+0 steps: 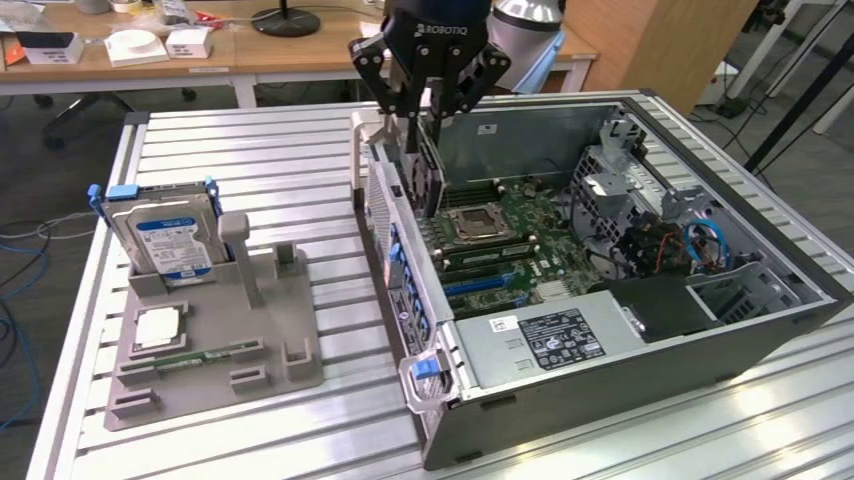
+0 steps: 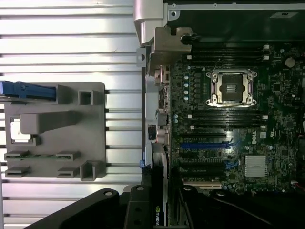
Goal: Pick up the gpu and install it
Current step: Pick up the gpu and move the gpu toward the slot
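My gripper [image 1: 427,105] is shut on the gpu [image 1: 423,178], a thin dark card hanging edge-down with its silver bracket toward the exterior view's left. It hovers just above the open computer case [image 1: 747,330], close to the case's rear wall and over the motherboard [image 1: 514,250]. In the wrist view the gpu [image 2: 159,188] shows edge-on between the dark fingers [image 2: 136,210]. It runs along the rear wall beside the expansion slots, one of which is a blue slot [image 2: 205,144]. I cannot tell whether the card touches the board.
A grey fixture [image 1: 267,330] lies on the slatted table at the exterior view's left. It holds a hard drive [image 1: 167,235], a processor [image 1: 158,328] and a memory stick [image 1: 200,355]. Inside the case are a CPU socket [image 1: 478,225], a power supply [image 1: 554,340] and cables [image 1: 687,250].
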`<action>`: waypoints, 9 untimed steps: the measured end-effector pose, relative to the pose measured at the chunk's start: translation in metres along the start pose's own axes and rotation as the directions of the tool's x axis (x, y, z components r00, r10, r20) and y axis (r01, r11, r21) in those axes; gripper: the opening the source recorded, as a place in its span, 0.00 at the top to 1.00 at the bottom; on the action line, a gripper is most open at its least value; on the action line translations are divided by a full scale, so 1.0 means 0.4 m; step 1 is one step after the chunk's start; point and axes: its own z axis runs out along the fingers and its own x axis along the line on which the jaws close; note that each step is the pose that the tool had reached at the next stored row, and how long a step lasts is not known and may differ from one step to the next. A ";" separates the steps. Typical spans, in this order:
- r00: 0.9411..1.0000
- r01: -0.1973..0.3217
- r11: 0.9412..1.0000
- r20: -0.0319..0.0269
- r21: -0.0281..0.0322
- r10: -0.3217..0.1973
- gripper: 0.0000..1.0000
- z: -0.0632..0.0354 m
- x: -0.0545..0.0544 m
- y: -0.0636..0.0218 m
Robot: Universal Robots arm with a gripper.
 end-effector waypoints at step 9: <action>1.000 0.002 1.000 0.000 0.000 -0.002 0.74 -0.001 -0.021 0.001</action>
